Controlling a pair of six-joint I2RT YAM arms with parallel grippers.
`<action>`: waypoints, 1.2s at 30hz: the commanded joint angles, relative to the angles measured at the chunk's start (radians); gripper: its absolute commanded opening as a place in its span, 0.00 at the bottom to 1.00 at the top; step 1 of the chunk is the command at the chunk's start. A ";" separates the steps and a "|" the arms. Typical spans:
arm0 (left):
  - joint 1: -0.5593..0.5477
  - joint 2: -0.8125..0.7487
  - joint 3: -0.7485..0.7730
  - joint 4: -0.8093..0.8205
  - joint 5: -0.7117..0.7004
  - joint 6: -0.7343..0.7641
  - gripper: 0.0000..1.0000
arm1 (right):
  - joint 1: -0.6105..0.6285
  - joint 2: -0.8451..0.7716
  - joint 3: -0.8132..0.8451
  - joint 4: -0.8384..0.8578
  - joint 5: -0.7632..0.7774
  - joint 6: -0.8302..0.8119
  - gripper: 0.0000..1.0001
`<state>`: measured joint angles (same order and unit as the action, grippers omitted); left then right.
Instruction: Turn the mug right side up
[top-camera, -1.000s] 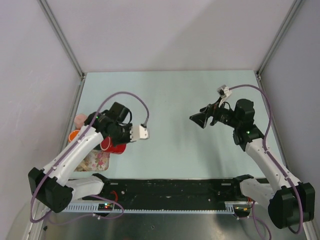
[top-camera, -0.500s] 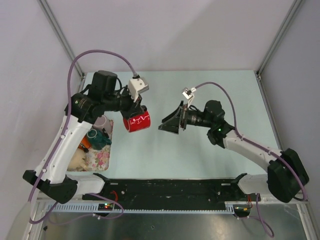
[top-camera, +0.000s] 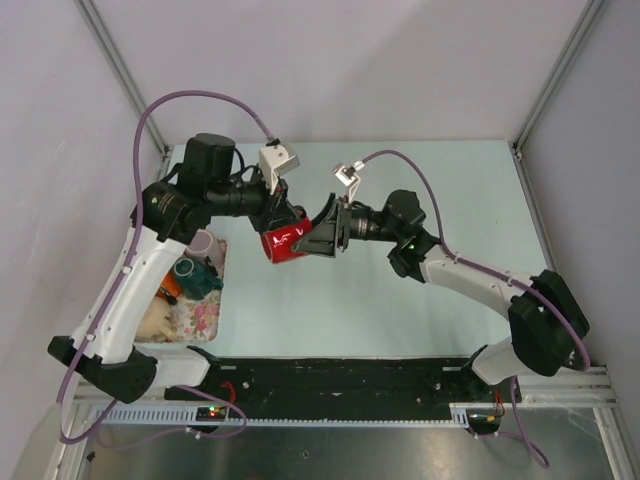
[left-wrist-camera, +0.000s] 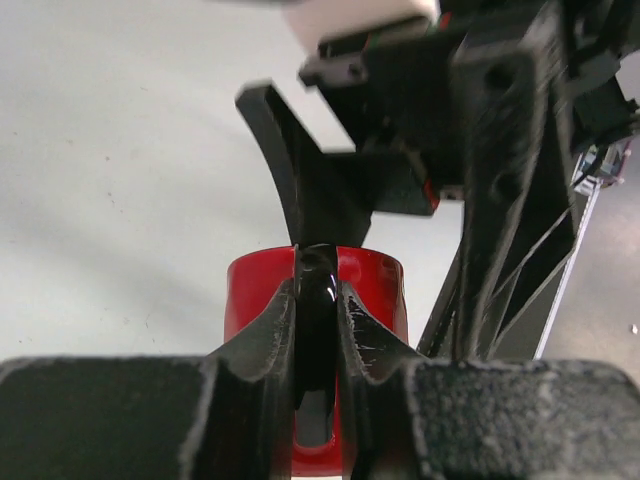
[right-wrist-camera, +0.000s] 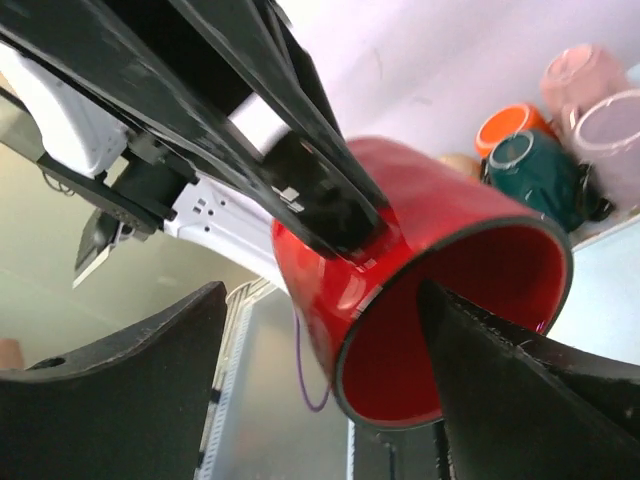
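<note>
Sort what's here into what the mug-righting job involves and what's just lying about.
In the job: red mug; left gripper clamped on it; right gripper open at its rim.

Lying about: teal mug; orange mug; pink mug; floral mat.

The top camera looked down from above and behind me over the whole tabletop (top-camera: 420, 180). The left wrist camera sat close behind my left pincer (left-wrist-camera: 315, 290), facing out past it; the right did likewise behind my right pincer (right-wrist-camera: 320, 340). All three shared the mug (top-camera: 285, 243).
</note>
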<state>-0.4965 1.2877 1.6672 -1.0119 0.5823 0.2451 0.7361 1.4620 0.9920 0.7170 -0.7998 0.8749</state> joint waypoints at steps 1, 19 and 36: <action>-0.006 -0.030 0.054 0.127 0.021 -0.055 0.00 | 0.012 0.025 0.035 0.056 -0.057 0.056 0.79; 0.095 -0.107 -0.192 0.117 -0.385 0.282 1.00 | -0.414 -0.166 0.137 -1.153 0.681 -0.558 0.00; 0.126 0.003 -0.588 -0.038 -0.795 0.901 0.88 | -0.909 0.218 0.224 -1.404 1.003 -0.794 0.00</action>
<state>-0.3946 1.2842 1.0744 -1.0542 -0.1497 1.0142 -0.1368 1.6478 1.1477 -0.7040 0.1665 0.1291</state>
